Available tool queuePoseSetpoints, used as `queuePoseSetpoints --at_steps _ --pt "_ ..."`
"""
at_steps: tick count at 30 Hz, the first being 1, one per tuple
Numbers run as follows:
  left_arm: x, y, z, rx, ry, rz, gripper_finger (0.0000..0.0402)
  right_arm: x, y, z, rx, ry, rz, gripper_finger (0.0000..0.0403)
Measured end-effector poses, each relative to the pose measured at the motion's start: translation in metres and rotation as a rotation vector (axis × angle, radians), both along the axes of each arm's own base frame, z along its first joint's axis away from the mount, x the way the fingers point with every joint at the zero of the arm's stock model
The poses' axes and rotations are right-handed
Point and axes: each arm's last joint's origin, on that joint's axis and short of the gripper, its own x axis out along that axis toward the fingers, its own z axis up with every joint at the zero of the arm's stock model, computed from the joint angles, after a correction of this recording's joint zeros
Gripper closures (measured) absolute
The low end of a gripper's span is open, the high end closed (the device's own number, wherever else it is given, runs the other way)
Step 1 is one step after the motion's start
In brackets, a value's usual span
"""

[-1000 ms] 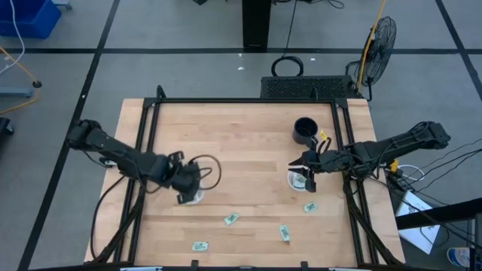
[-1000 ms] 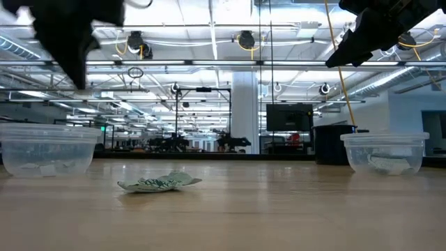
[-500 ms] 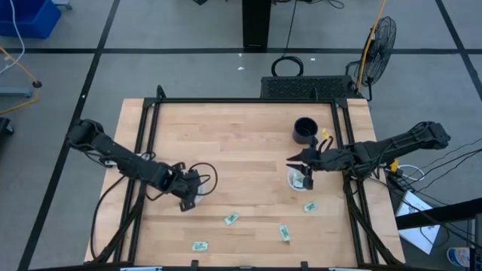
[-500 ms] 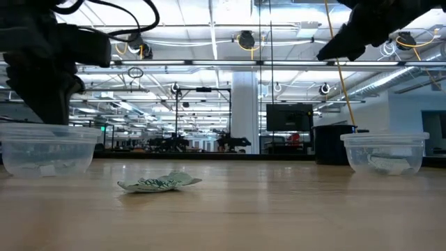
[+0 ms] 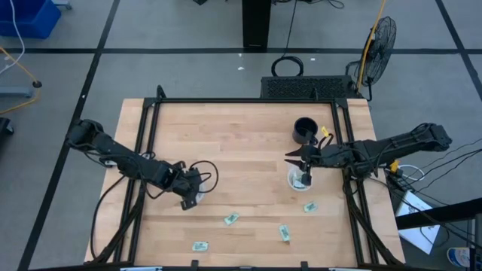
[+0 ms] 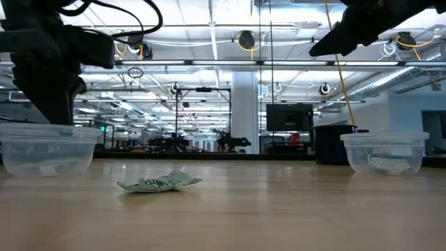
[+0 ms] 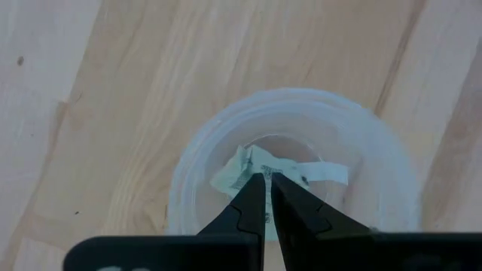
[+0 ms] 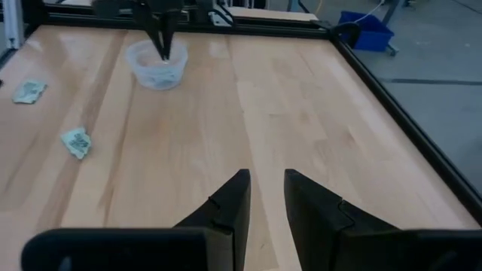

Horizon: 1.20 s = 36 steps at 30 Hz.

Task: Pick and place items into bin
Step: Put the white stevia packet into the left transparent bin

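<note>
Left gripper (image 7: pixel 266 197) in cup (image 7: pixel 197 158)
Reached from frame left, fingers nearly together, tips at a packet (image 7: pixel 252 163); right gripper (image 5: pixel 303 160) slightly apart, empty, centre-right.

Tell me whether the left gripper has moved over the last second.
Yes. In the high view the left gripper has settled over the clear cup, slightly further down the picture than a second ago; in the low view it has dropped to the cup's rim.
</note>
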Motion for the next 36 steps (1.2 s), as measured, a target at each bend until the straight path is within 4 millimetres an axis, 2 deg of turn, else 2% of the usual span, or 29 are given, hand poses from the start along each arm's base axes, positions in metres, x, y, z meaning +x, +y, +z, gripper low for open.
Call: queuePoseSetpoints --at_steps 3,6,11,16,21,25,31,36 --pt "0.006 -0.004 0.010 -0.036 -0.020 -0.046 0.0369 0.002 -0.003 -0.001 -0.002 0.008 -0.018 0.0328" --pt "0.015 -0.008 0.028 -0.060 -0.074 -0.091 0.0369 0.005 -0.005 -0.004 -0.005 0.025 -0.033 0.0328" --pt "0.035 -0.014 0.062 -0.012 -0.254 -0.200 0.0369 0.012 -0.009 -0.011 -0.011 0.061 -0.053 0.0328" --pt "0.049 -0.010 0.069 0.062 -0.417 -0.283 0.0369 0.018 -0.009 -0.012 -0.005 0.034 -0.048 0.0328" --pt "0.061 -0.002 0.054 0.067 -0.415 -0.310 0.0362 0.020 -0.007 -0.012 0.004 0.042 0.023 0.0328" --pt "0.079 -0.003 0.043 -0.009 -0.450 -0.336 0.0329 0.020 -0.007 -0.012 0.003 0.038 0.023 0.0328" --pt "0.106 -0.017 0.007 -0.088 -0.471 -0.437 0.0269 0.022 -0.006 -0.009 0.008 0.004 0.023 0.0328" --pt "0.117 -0.036 -0.027 -0.115 -0.454 -0.544 0.0255 0.022 -0.006 -0.009 0.007 0.009 0.023 0.0328"
